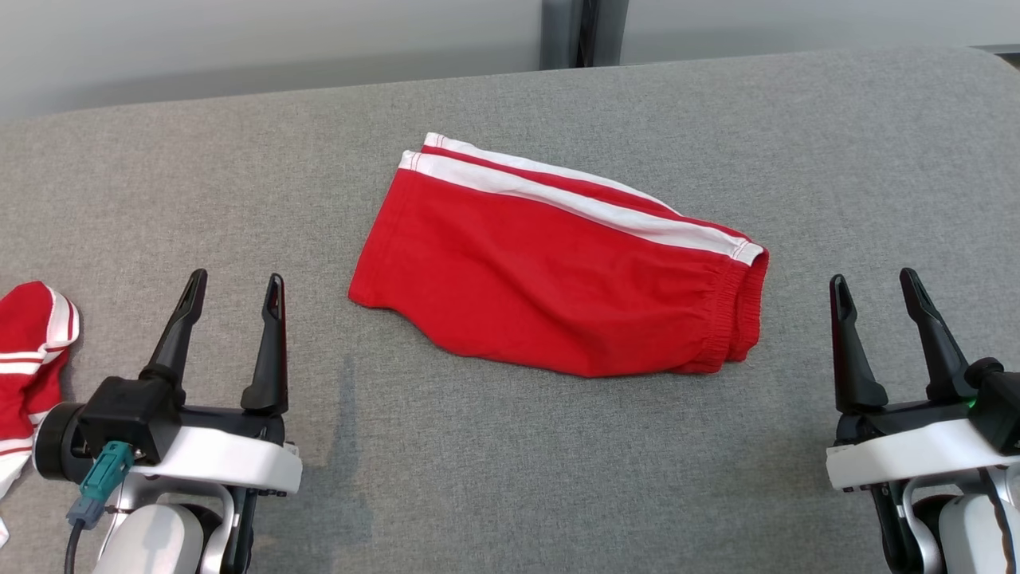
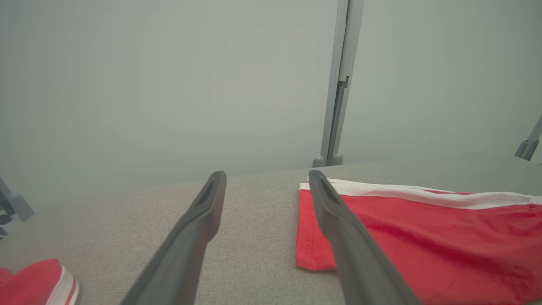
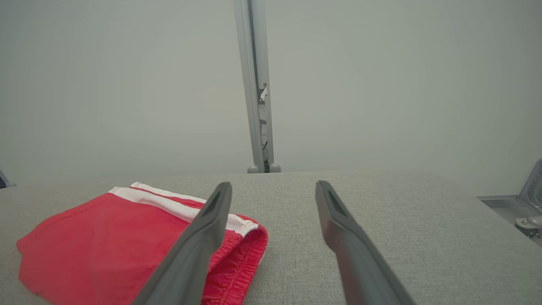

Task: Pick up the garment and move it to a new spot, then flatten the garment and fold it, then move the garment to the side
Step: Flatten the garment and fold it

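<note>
Garment (image 1: 550, 271), a pair of red shorts with white side stripes, lies near the middle of the grey bench (image 1: 510, 478), between the two tools and a little beyond them. Its elastic waistband (image 1: 737, 311) points toward the robot's right and its leg hem (image 1: 382, 231) toward the left. It looks doubled leg on leg, with two white stripes stacked along the far edge. It is fairly smooth but lies slanted across the bench. The left tool (image 1: 235, 279) hovers near the hem end with its fingers spread wide, holding nothing and touching nothing; in the left wrist view the left tool (image 2: 266, 174) shows bare bench between its fingers and the hem corner just inside the right one. The right tool (image 1: 872, 277) is likewise spread and empty, just beside the waistband and apart from it; the right wrist view has the right tool (image 3: 274, 184) aimed at open bench beside the elastic. No grasp has begun, so I judge this to be the approach before a pick-up, whether to carry the shorts to a new spot or to shift them aside. The next move calls for each tool to drop to its own end and pinch both layers together, so the stack does not slide apart. A second red striped piece (image 1: 32, 343) lies at the left edge, well apart.
</note>
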